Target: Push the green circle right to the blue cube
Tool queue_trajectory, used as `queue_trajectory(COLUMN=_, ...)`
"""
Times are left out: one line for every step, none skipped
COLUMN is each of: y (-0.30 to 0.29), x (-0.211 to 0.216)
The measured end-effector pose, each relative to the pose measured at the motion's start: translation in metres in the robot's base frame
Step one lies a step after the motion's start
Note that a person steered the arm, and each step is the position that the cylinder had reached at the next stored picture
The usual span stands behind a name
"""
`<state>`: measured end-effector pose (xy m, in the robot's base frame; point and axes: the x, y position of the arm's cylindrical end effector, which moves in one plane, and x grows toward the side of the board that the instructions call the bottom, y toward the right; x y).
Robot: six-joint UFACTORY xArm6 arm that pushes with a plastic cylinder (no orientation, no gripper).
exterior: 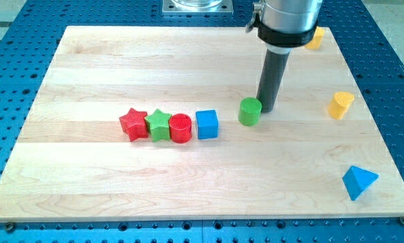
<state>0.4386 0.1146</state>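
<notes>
The green circle is a short green cylinder standing near the board's middle, a little right of centre. The blue cube sits to its left and slightly lower, with a small gap between them. My tip is on the board just right of the green circle, touching or almost touching its right side. The dark rod rises from there to the arm's grey body at the view's top.
A red star, a green star and a red cylinder line up left of the blue cube. A yellow block lies at the right, another yellow block at the top right, and a blue triangle at the bottom right.
</notes>
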Motion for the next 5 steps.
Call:
queue_trajectory(y=0.000, x=0.012)
queue_trajectory(y=0.000, x=0.009)
queue_trajectory(y=-0.006, x=0.007)
queue_trajectory(y=-0.013, x=0.032)
queue_trajectory(y=-0.013, x=0.040)
